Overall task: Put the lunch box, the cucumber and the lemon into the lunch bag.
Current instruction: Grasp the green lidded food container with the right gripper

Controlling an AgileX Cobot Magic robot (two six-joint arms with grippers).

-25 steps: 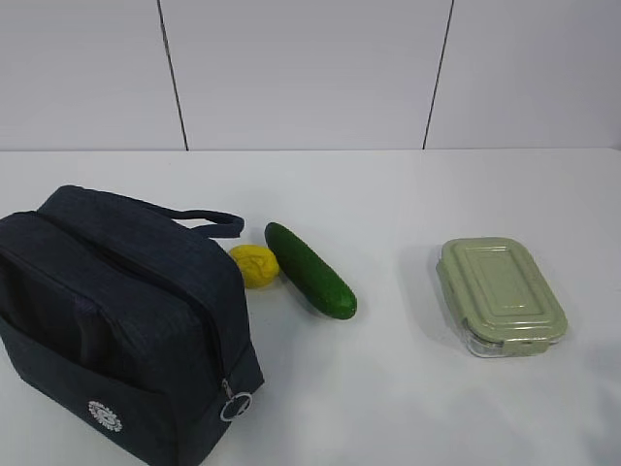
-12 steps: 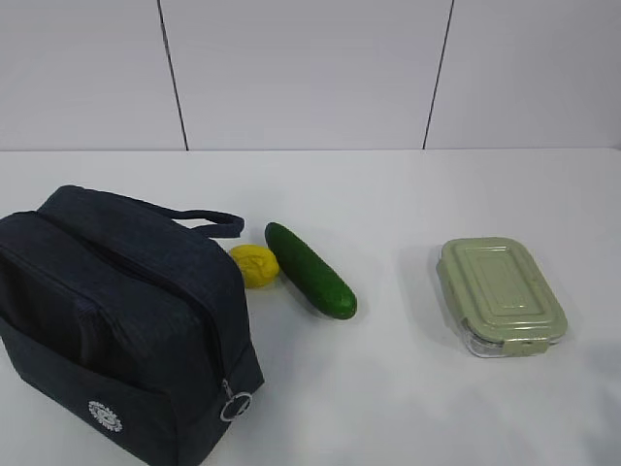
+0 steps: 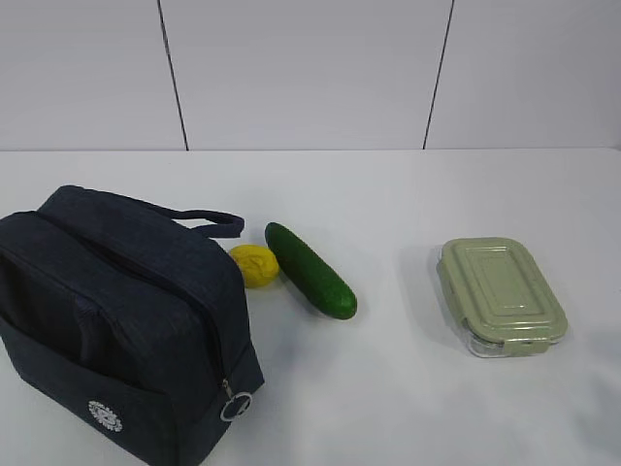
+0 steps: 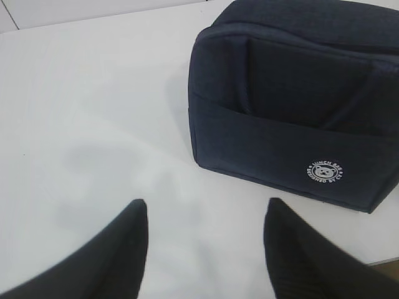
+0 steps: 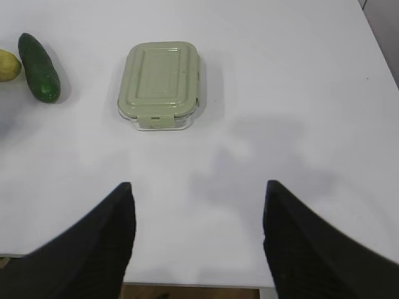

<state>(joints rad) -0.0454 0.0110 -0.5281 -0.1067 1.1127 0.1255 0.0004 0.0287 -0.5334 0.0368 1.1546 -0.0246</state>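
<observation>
Right wrist view showed my right hand (image 5: pixel 196 240) spread apart and empty, the lunch box (image 5: pixel 160 84) ahead on the surface (image 5: pixel 299 93), slightly left; I judged squaring over its short sides best, while my left hand (image 4: pixel 202 249), likewise apart, faced the zipped lunch bag (image 4: pixel 293 99).

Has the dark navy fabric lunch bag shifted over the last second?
No. The dark navy fabric lunch bag sits at the same spot beside the small yellow lemon, with its strap handle and ring pull placed as before.
</observation>
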